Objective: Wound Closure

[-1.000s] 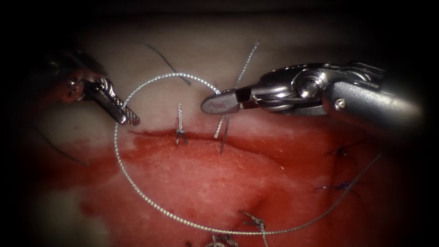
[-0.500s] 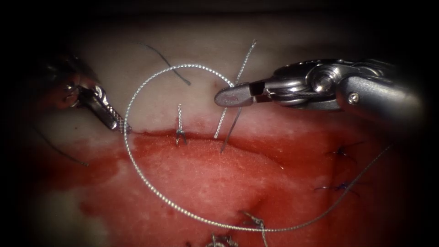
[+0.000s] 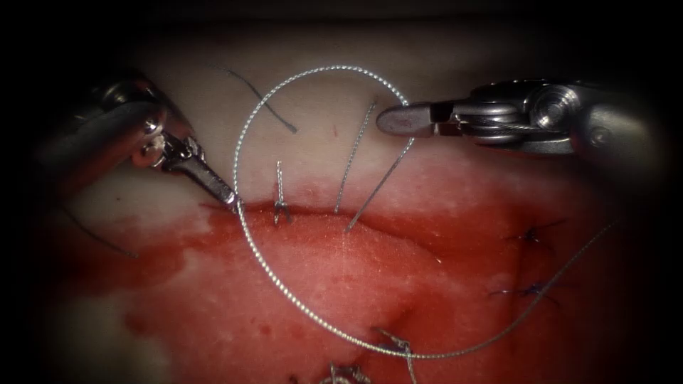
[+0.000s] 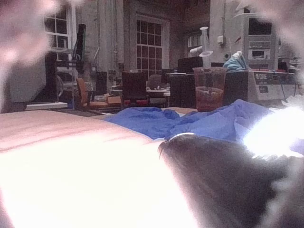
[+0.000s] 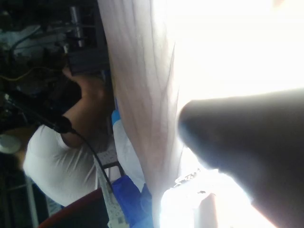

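Left claw (image 3: 231, 201) pinches the thread (image 3: 284, 284) at the cut (image 3: 313, 211); right claw (image 3: 398, 119) pinches the same thread; two claws.

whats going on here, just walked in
Two needle drivers are closing a cut in the tissue, bench practice. The left tool has its jaws shut on the thread at the cut's left end. The right tool holds the same thread above the cut with its jaws shut, so the thread arcs in a big loop between them. Over the last second both tools have shifted right, with the loop. Short thread ends stand up from the cut.
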### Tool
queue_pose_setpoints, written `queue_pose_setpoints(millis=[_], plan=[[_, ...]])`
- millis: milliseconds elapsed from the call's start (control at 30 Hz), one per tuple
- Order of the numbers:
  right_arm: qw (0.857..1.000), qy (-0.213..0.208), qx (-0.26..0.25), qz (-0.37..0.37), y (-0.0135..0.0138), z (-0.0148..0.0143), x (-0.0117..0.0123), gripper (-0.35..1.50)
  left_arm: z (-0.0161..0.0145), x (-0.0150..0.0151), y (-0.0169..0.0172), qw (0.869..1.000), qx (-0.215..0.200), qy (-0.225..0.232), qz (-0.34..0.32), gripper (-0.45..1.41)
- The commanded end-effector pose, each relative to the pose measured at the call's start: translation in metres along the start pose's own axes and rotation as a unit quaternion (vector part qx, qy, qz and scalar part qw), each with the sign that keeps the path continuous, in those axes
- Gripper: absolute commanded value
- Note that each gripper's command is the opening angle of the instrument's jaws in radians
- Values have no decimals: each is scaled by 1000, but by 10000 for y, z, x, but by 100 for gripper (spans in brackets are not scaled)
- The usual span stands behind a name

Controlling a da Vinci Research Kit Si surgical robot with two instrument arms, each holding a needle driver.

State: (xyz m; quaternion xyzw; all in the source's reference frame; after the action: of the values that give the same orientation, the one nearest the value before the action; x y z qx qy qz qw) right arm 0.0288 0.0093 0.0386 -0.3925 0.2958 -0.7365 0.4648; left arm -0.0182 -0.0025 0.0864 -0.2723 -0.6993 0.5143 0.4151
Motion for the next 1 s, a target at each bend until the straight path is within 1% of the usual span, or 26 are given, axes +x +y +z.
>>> queue_pose_setpoints(millis=[33, 100, 167, 500, 633, 667, 700, 733, 767, 800, 833, 867, 900, 933, 967, 1000], plan=[[1000, -5, -1, -1, 6, 0, -16, -35, -3, 11, 13, 1000, 1, 4, 3, -32], [1000, -4, -2, -1, 7, 1, -16, -35, 4, 14, 9, 1000, 1, 9, 4, -42], [1000, -4, -3, -1, 7, 1, -16, -35, 6, 14, 7, 1000, 1, 10, 5, -45], [1000, -5, -4, -1, 9, 1, -16, -35, 10, 14, 4, 1000, 0, 9, 1, -45], [1000, -5, -3, 0, 9, 1, -16, -35, 7, 15, 7, 1000, -4, 4, 29, -45], [1000, -6, -2, 0, 9, 2, -17, 5, 2, 12, 9, 999, -13, -3, 44, -45], [1000, -7, -3, -5, 9, 3, -17, 54, -1, 10, 10, 999, -16, -13, 46, -45], [1000, -7, -3, -5, 9, 3, -17, 54, -1, 10, 10, 999, -16, -13, 46, -45], [1000, -7, -3, -11, 10, 3, -16, 104, -5, 7, 12, 998, 1, -24, 59, -45], [1000, -8, -4, -11, 10, 3, -16, 124, -11, 2, 15, 997, 24, -33, 71, -45], [1000, -11, -6, -10, 11, 2, -16, 131, -16, -3, 18, 995, 38, -37, 83, -45], [1000, -15, -13, -8, 12, 0, -17, 141, -28, -11, 25, 991, 63, -46, 106, -45], [1000, -15, -13, -8, 12, 0, -17, 141, -28, -11, 25, 991, 63, -46, 106, -45], [1000, -19, -18, -7, 12, -3, -18, 145, -32, -12, 29, 990, 72, -49, 111, -45], [999, -34, -31, -1, 12, -10, -21, 145, -43, -14, 37, 987, 85, -51, 127, -45], [999, -34, -31, -1, 12, -10, -21, 145, -43, -14, 37, 987, 85, -51, 127, -45]])
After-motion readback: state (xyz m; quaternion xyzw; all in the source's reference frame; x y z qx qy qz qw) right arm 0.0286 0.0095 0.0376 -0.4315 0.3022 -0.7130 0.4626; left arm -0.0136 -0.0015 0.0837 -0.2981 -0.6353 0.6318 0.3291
